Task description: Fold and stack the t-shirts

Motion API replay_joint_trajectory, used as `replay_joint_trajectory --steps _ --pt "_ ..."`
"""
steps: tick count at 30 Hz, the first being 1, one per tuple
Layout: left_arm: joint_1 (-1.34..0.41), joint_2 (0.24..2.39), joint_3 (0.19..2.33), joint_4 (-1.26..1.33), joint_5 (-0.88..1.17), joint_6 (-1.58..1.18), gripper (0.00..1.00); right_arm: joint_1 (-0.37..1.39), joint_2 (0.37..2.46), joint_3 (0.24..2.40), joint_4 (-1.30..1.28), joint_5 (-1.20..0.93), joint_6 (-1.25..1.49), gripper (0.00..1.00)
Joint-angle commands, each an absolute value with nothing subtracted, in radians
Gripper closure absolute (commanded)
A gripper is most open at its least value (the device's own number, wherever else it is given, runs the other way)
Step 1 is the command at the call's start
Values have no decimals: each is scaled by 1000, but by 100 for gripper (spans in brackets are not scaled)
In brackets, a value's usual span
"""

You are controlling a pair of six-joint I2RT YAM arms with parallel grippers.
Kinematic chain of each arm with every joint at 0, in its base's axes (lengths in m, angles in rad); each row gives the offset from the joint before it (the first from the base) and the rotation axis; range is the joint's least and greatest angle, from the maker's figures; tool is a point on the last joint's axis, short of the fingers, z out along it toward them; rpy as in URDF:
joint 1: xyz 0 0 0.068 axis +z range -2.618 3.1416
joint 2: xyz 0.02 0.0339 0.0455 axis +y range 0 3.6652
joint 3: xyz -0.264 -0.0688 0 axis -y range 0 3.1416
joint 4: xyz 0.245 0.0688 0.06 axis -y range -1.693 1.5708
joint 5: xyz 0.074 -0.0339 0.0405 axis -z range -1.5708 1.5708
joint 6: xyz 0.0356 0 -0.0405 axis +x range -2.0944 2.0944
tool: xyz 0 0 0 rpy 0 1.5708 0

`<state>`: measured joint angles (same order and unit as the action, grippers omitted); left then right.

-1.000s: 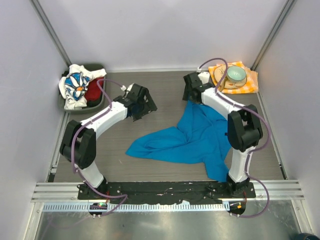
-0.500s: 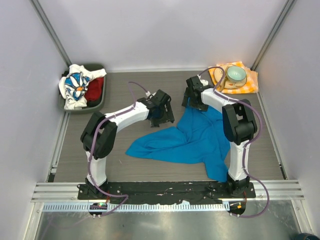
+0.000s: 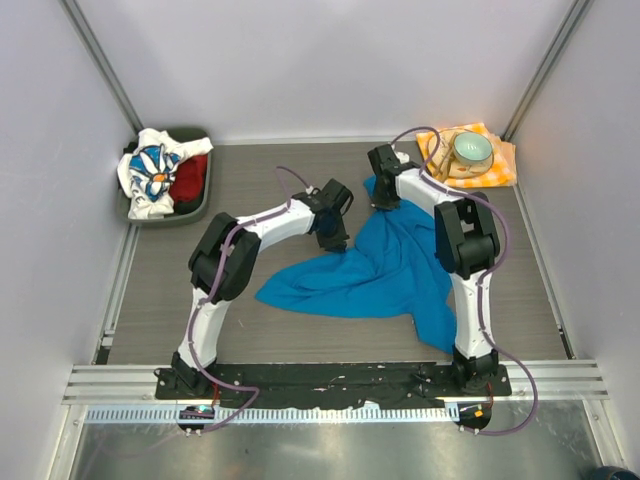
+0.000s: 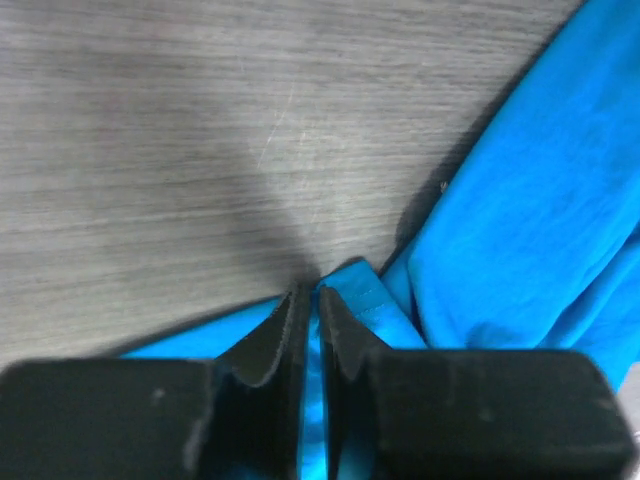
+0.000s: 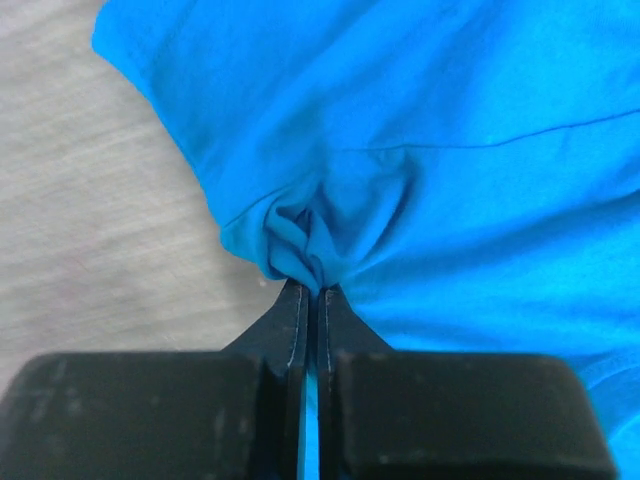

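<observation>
Overhead view, left to right: three t-shirts, two grippers, one bin, one napkin, one bowl.

- **Left:** well to the far left of the blue t-shirt [image 3: 385,275], the bin [image 3: 165,217] holds the daisy-print t-shirt [image 3: 150,172] and the red t-shirt [image 3: 190,177].
- **Centre:** the blue t-shirt lies crumpled on the table [image 3: 250,330]. The left gripper [image 3: 335,243] meets its far left edge, and the right gripper [image 3: 385,195] meets its far corner.
- **Right:** beyond the blue t-shirt, at far right, the checked napkin [image 3: 503,160] carries the bowl [image 3: 472,150].

The wrist views show what the overhead view cannot. The left gripper [image 4: 310,295] is clenched on a thin hem of the blue t-shirt [image 4: 540,210]. The right gripper [image 5: 308,288] is clamped on a bunched fold that puckers the cloth [image 5: 450,120].
</observation>
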<state>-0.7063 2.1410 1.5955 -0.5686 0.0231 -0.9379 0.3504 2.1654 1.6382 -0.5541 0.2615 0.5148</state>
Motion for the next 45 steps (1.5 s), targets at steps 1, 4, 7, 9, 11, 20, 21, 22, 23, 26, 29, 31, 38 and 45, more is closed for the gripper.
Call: replay_joint_trajectory --steps 1,4,7,9,11,20,21,22,23,26,29,31,38,45 --pt "-654 2198 1637 -606 32 -920 96 354 2293 1773 -581 230 528 99" --pt "-568 2194 1632 -609 35 -931 100 354 2390 1923 -630 218 526 99" --pt "-456 2192 1666 -632 31 -936 100 354 2535 2181 -725 206 523 99" --pt "-369 2206 1728 -672 25 -930 100 351 2618 2408 -796 199 517 99" --pt "-315 2218 1810 -719 9 -919 100 339 2707 2531 -818 178 523 99" --pt "-147 2301 2124 -802 -84 -852 93 301 2469 2256 -479 110 471 2" --pt "-140 2296 2144 -798 -93 -842 90 299 2432 2222 -425 129 450 2" --pt "-135 2290 2167 -808 -101 -838 83 301 2393 2191 -410 136 431 1" --pt "-130 2281 2204 -814 -100 -825 75 301 2300 2122 -378 146 416 1" --pt "-126 2221 2229 -854 -92 -808 24 299 2165 2001 -396 199 364 0" --pt "-138 2088 2110 -856 -71 -808 2 299 1999 1884 -504 290 331 0" --pt "-158 1992 1999 -824 -74 -813 1 301 1872 1798 -552 352 330 0" --pt "-316 1691 1519 -765 -98 -853 1 301 1525 1325 -647 450 524 1" --pt "-319 1467 1134 -664 -132 -917 2 298 1230 1017 -663 450 612 4"
